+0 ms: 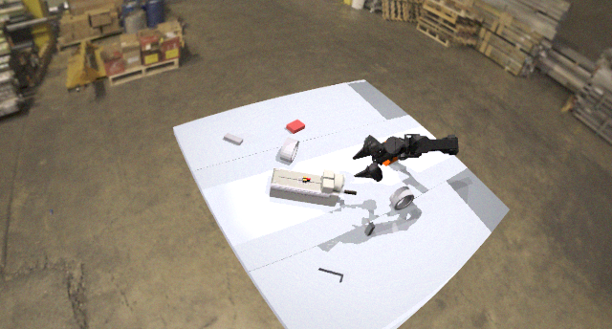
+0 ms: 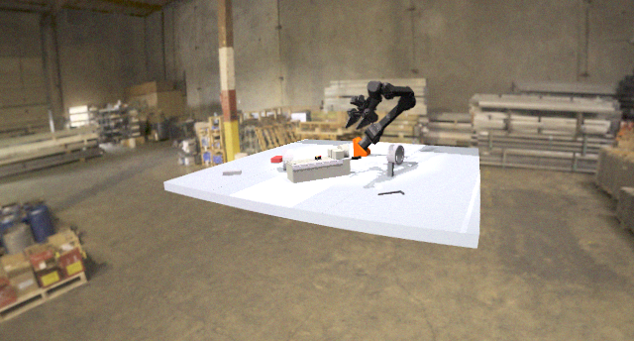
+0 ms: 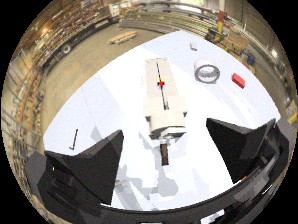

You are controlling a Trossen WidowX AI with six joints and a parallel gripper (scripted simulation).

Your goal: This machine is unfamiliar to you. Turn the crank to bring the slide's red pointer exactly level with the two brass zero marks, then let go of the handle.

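A WidowX arm's gripper (image 1: 367, 164) hangs in the air with its jaws spread wide and nothing between them, raised well clear of the pale crank machine (image 1: 306, 186) that sits near the middle of the white table (image 1: 229, 128). The machine's dark crank handle (image 1: 350, 192) juts from its right end, free of the fingers, while the red pointer (image 1: 307, 179) sits about midway along the slide on top, beside a small yellow-brass spot; from the wrist view the pointer (image 3: 160, 84) appears to lie on or very near the marks, though the frames are too coarse to confirm an exact match. The main risk, by the look of things, is that the pointer rests slightly off level and goes unnoticed, or that a descending finger brushes the freed handle and nudges the slide off its setting. Loose items nearby, a grey tape roll (image 1: 402, 198) to the right of the handle, a white roll (image 1: 289, 149) and a red block (image 1: 295, 125) on the far side, and a black hex key (image 1: 332, 274) at the near edge, could also be knocked by a careless sweep. No brand, label or legible writing can be made out on the machine, the arm or the table.
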